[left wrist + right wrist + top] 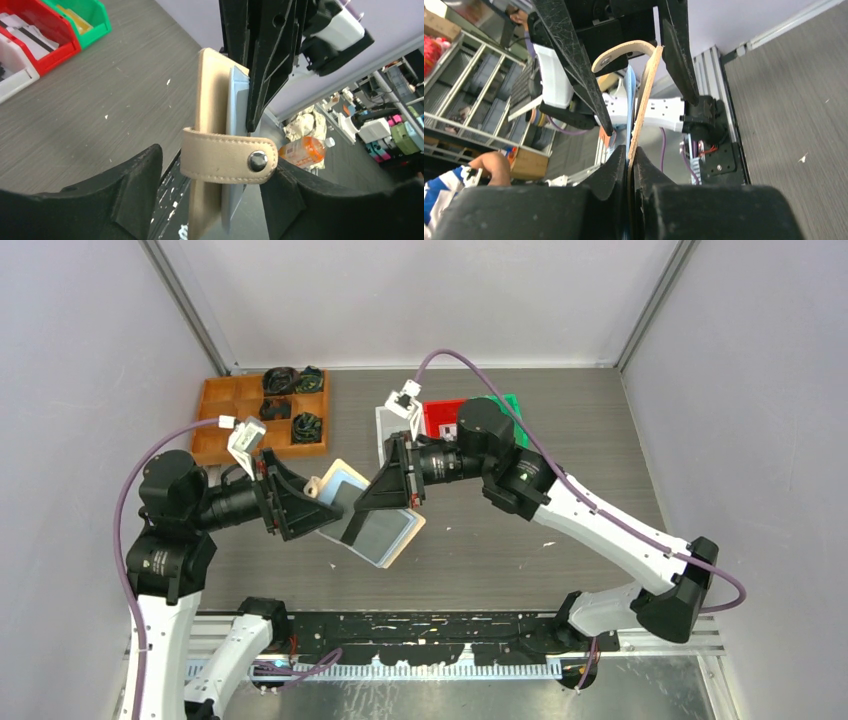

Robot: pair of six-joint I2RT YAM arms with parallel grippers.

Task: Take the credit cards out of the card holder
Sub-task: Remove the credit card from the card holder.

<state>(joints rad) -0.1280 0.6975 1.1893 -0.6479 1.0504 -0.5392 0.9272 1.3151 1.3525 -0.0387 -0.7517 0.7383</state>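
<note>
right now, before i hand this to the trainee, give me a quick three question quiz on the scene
1. True or false: the card holder lies flat on the table.
2. Which gripper is clamped on it? A the left one; B the right one; C both.
3. Fill in: the three bins at the far side of the table are white, ___ and ___.

Key
1. False: it is held up on edge, not lying flat.
2. B: the right gripper is shut on its edge, while the left gripper stands open on either side of it.
3. Red and green: the red bin and the green bin.
</note>
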